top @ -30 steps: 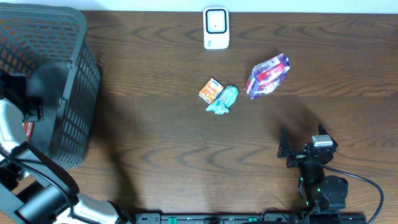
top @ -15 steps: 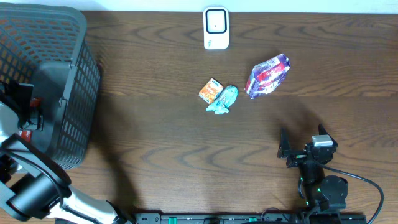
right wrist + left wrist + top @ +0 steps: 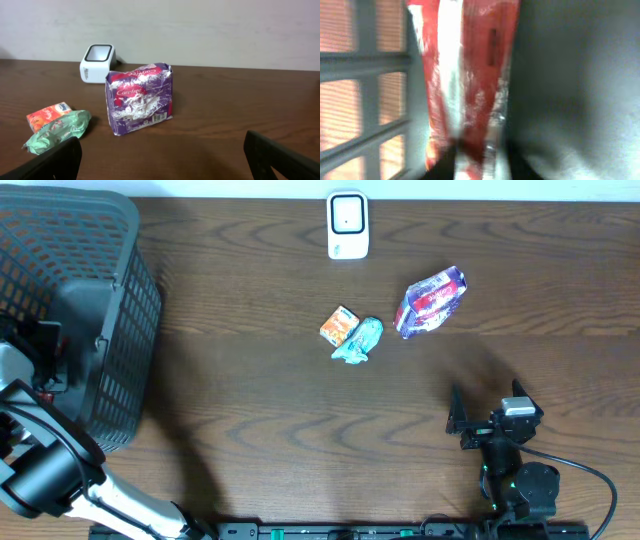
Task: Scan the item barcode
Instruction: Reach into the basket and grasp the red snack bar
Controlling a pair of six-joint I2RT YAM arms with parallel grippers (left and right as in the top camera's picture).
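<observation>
over to the left arm (image 3: 40, 475) first: angled up from the near left corner, forearm slanted away, wrist tipped down at the far left edge of the overhead view. down at the left gripper (image 3: 479, 162): blurred in the wrist view, dark fingers (image 3: 445, 162) drawn narrow, pinched on the bottom edge of a red packet (image 3: 470, 75) between them. now across to the right arm (image 3: 528, 485): folded compact at the near right, base low, wrist raised and pointing away. and on the right gripper (image 3: 165, 160): jaws spread wide, one finger at each bottom corner of the wrist view, empty.
</observation>
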